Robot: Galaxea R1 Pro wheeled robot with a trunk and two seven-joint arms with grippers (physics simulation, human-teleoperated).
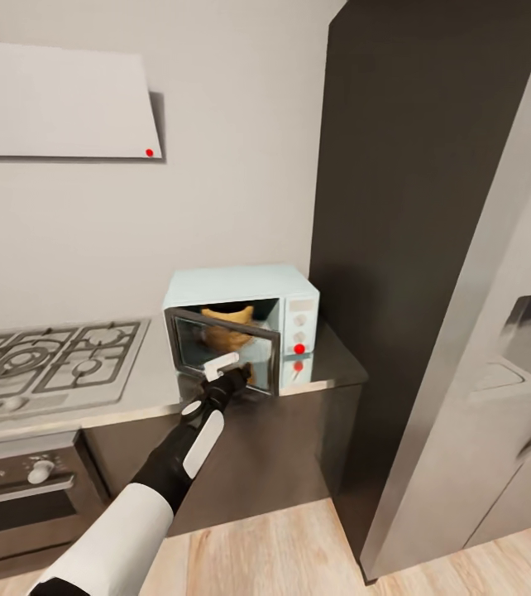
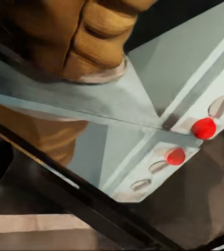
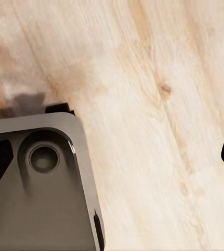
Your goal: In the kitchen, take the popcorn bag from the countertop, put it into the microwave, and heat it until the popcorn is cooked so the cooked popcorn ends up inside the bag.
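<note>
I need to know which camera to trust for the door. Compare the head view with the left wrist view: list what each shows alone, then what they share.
Head view alone: the left gripper at the front edge of the microwave's part-open door, the gas hob, the oven, the countertop and the wooden floor.

Left wrist view alone: close detail of the popcorn bag's rolled folds and the reflection of the red dot.

Both: the bag inside the microwave, the door's dark frame and the red dot on the control panel.
</note>
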